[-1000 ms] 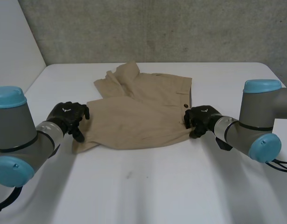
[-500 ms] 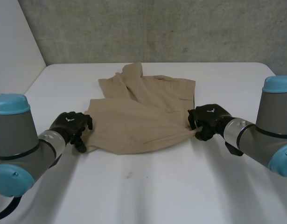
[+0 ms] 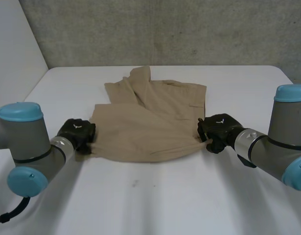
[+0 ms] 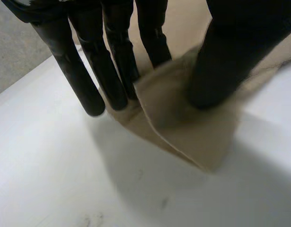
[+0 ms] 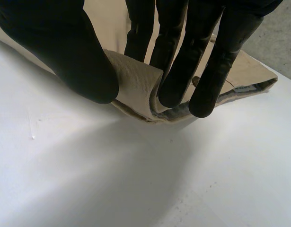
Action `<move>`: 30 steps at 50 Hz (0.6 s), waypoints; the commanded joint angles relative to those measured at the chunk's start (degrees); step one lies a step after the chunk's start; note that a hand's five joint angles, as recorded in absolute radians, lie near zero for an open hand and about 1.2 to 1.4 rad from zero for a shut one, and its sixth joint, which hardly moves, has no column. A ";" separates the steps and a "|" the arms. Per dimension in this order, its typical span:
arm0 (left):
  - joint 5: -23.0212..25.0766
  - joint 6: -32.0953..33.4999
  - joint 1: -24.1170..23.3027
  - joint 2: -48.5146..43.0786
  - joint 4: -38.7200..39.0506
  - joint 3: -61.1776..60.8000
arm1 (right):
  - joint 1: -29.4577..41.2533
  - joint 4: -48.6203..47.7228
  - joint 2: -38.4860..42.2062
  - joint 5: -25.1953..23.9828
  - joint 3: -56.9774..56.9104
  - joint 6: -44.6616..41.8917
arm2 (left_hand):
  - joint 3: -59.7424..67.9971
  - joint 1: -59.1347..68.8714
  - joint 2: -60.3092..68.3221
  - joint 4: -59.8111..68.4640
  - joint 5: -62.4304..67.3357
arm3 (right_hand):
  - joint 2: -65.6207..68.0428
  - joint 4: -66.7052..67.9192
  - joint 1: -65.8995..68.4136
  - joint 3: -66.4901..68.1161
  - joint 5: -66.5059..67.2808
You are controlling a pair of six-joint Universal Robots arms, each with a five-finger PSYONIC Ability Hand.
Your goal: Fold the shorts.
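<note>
Both near corners of shorts (image 3: 150,122) pinched: left hand (image 3: 77,133) at one, right hand (image 3: 218,131) at other; long axis spanning between, far edge straight ahead.

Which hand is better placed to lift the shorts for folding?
Right, probably: the right hand pinches a thick bunch of the shorts between thumb and fingers; the left hand catches only a corner's edge.
</note>
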 commanded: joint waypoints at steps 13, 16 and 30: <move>0.34 0.99 -1.04 21.83 -0.06 -14.82 | -0.05 0.70 -3.60 0.71 0.20 -0.27 | 30.65 28.92 30.01 30.48 31.04 | 12.99 11.80 27.88 12.35 13.89; 0.17 1.07 -1.12 24.46 -0.23 -18.33 | -0.05 1.31 -4.74 0.63 1.69 -0.53 | 30.65 28.92 30.01 30.48 31.04 | 12.99 11.80 27.88 12.35 13.89; 0.34 1.69 -2.00 37.12 -16.73 -32.49 | -6.37 13.25 -16.78 0.62 16.63 -22.66 | 30.65 28.92 30.01 30.48 31.04 | 12.99 11.80 27.88 12.35 13.89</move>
